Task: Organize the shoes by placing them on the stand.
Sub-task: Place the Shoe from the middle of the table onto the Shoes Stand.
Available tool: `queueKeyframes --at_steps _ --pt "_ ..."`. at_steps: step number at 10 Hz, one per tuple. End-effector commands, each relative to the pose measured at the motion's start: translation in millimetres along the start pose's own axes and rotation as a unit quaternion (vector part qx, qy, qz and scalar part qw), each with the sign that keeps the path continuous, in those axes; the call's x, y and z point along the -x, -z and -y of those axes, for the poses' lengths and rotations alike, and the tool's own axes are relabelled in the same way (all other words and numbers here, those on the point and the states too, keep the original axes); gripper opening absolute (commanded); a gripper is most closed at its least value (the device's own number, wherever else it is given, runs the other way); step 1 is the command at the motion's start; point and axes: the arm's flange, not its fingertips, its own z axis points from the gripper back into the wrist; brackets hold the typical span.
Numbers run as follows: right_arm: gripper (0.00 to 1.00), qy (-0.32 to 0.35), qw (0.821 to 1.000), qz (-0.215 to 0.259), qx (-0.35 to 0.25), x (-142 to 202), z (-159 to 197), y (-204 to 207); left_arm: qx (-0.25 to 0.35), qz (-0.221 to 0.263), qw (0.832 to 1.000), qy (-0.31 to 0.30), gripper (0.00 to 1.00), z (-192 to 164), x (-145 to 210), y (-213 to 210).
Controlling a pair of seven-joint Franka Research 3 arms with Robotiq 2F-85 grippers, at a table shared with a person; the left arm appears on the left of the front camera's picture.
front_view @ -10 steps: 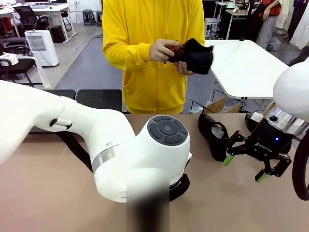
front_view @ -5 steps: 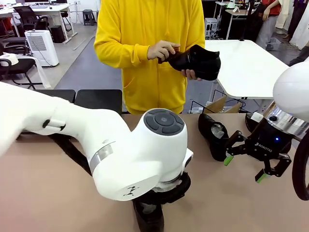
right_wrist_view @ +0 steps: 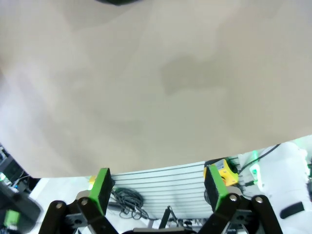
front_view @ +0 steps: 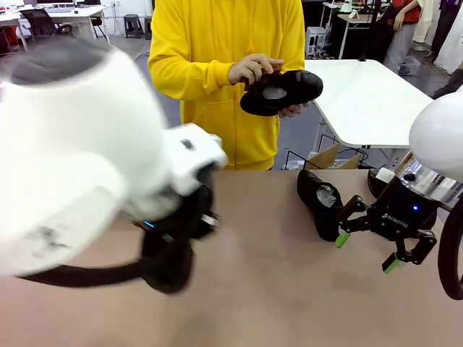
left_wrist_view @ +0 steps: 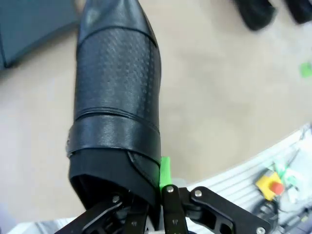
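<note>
1. Swings the left gripper [left_wrist_view: 156, 170] from the worktop's [front_view: 275, 289] near edge toward its left edge.
2. Carries a black shoe [left_wrist_view: 117, 97] along, clamped by its rim.
3. Turns the second shoe [front_view: 282, 90] in the person's hand [front_view: 253, 69], pale inside now showing.

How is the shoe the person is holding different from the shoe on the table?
The held shoe is up in the air, gripped by the person; the table shoe rests on the brown table, beside the right end effector. The held shoe lies crosswise; the table shoe runs near to far. Both are glossy black.

Bright, even indoor light; left arm [front_view: 79, 144] motion-blurred.
</note>
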Motion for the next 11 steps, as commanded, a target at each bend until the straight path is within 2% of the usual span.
queueKeyframes --at_steps 1,3,4,5,7,8,9,10,11 --pt "1.00 -0.005 1.000 0.002 0.000 0.1 -0.6 -0.1 -0.070 0.068 0.995 0.018 0.00 -64.8 -20.2 -2.7" --pt "1.00 -0.005 1.000 0.002 0.000 0.1 -0.6 -0.1 -0.092 0.090 0.992 0.017 0.00 -113.5 -39.0 -3.0" --pt "1.00 -0.005 1.000 0.002 0.000 0.1 -0.6 -0.1 -0.078 0.066 0.995 -0.016 0.00 -125.6 -42.3 -4.1" --pt "1.00 -0.005 1.000 0.002 0.000 0.1 -0.6 -0.1 -0.088 0.070 0.994 0.014 0.00 -108.3 -31.2 -14.2" --pt "1.00 -0.005 1.000 0.002 0.000 0.1 -0.6 -0.1 -0.088 0.070 0.994 0.014 0.00 -108.3 -31.2 -14.2" --pt "1.00 -0.005 1.000 0.002 0.000 0.1 -0.6 -0.1 -0.093 0.064 0.994 0.005 0.00 -123.1 -36.5 -5.5" --pt "1.00 -0.005 1.000 0.002 0.000 0.1 -0.6 -0.1 -0.119 0.069 0.990 0.010 0.00 -133.9 -45.9 3.6" --pt "1.00 -0.005 1.000 0.002 0.000 0.1 -0.6 -0.1 -0.145 0.100 0.984 0.016 0.00 -151.6 -59.8 13.9" --pt "1.00 -0.005 1.000 0.002 0.000 0.1 -0.6 -0.1 -0.176 0.094 0.979 0.042 0.00 -175.9 -79.2 33.3"
